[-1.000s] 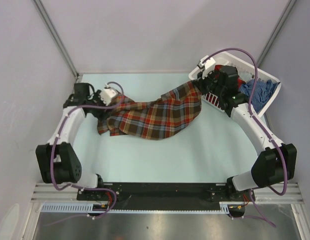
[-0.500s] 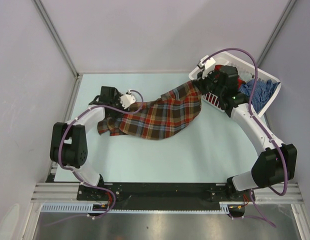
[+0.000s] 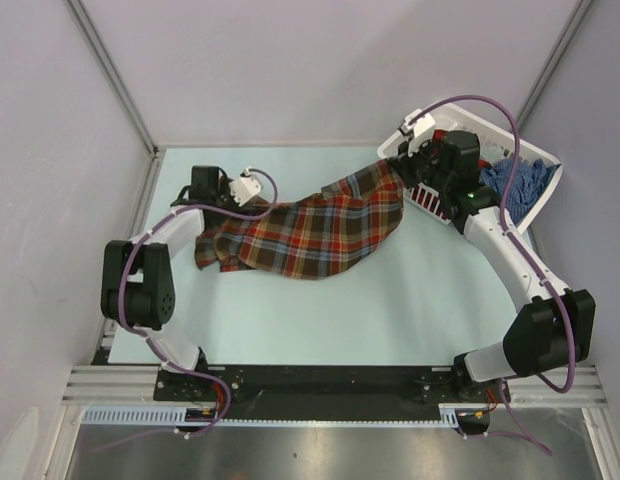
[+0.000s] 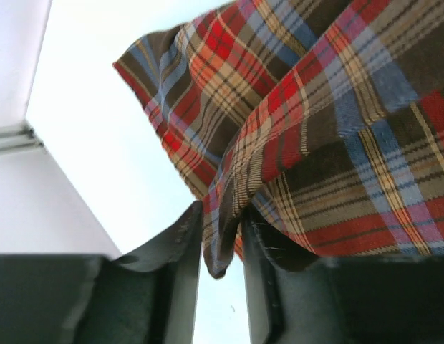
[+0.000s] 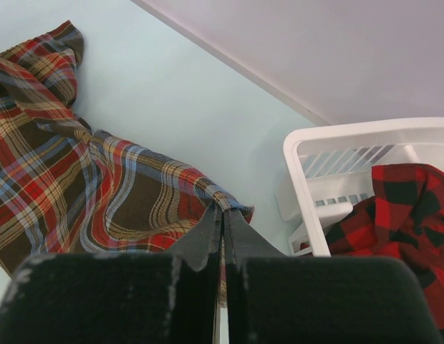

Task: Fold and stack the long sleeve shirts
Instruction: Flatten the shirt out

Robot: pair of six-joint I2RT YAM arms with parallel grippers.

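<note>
Your left pincer (image 4: 222, 251) is closing on a soft fold of the plaid shirt (image 3: 310, 230), your right pincer (image 5: 223, 222) is clenched on its other edge, and the rumpled cloth sags across the bench (image 3: 390, 300) between them.

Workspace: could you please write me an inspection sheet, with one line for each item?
Surface: pale green table.
Job's things: brown plaid shirt unfolded, spread between both grippers; red-and-black plaid shirt and blue checked shirt in white laundry basket.
Clutter: nothing seen.
Grippers: left gripper closing on a fold of the brown plaid shirt; right gripper shut on its opposite edge.
Cables: purple cables loop along both arms.
Surroundings: pale walls; metal rail at near edge.
</note>
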